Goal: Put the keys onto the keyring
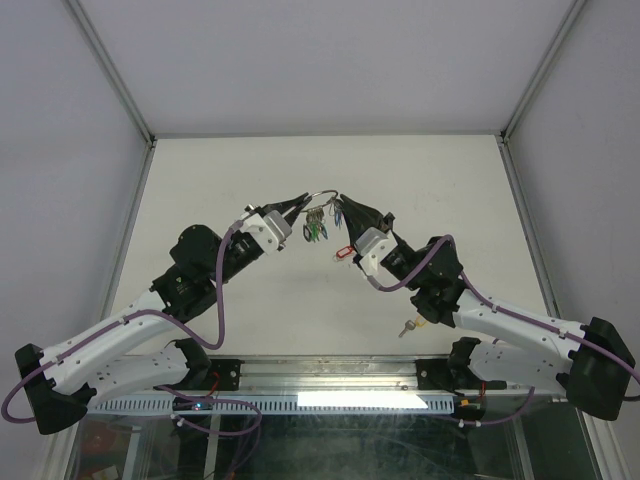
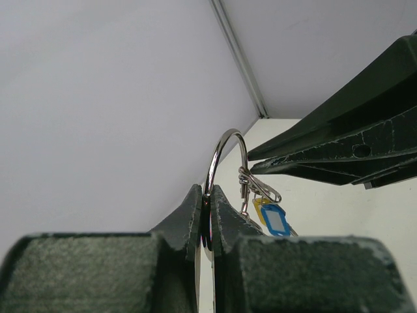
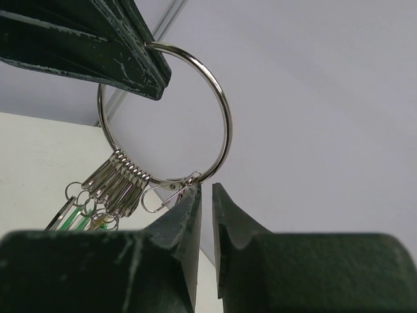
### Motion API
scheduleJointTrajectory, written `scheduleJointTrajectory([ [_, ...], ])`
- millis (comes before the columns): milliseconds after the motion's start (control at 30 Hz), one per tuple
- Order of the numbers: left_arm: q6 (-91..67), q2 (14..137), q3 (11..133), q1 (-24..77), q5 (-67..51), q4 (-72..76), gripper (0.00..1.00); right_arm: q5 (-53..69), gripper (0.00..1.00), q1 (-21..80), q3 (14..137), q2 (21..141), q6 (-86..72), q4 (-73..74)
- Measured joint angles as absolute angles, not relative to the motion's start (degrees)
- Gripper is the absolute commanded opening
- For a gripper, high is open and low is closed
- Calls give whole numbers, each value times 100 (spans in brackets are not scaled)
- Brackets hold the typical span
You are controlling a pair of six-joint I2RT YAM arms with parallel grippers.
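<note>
Keyring (image 1: 322, 195) of thin silver wire sits, seen from overhead, clamped by the closed left gripper (image 1: 303, 203), with tiny coloured-headed silver keys (image 1: 316, 230) hanging beneath; the left wrist view shows it pinched edge-on, and the right wrist view shows the right gripper (image 3: 206, 189), jaws slightly parted, just below it, perhaps touching a silver clasp (image 3: 171, 190).

top: high overhead, looking down, far | wrist views: close-up, facing each other | all share: keyring (image 3: 227, 124)

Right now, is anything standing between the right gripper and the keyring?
Nothing visible. The right gripper has its tips at the lower edge of the keyring, beside the hanging clasps; the left gripper pinches its opposite side.
</note>
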State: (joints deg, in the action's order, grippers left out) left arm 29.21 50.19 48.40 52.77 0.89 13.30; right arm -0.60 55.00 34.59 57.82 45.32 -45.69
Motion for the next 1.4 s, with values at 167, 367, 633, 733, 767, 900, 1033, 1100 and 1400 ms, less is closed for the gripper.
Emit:
scheduleJointTrajectory([
  [167,2919,5022,4840,5275,89,1328,0,-60,15,5500,3459,5782,4528,-4617],
  [367,2919,5022,4840,5277,89,1328,0,-64,16,5500,3459,5778,4545,-4598],
  [633,2928,5022,4840,5275,91,1328,0,-180,19,5500,3393,5360,4707,-4313],
  [733,2936,5022,4840,5277,89,1328,0,-231,23,5500,3385,5127,4777,-4075],
  [767,2936,5019,4840,5277,91,1328,0,-228,24,5500,3385,5059,4797,-3966],
  [900,2936,5022,4840,5277,89,1328,0,-106,27,5500,3385,4912,4834,-3474],
  [1033,2934,5022,4840,5277,86,1328,0,56,27,5500,3385,4919,4827,-3048],
  [1100,2934,5022,4840,5275,78,1330,0,102,26,5500,3385,4934,4823,-2958],
  [1400,2936,5022,4840,5275,-10,1328,0,132,20,5500,3385,5221,4825,-2985],
])
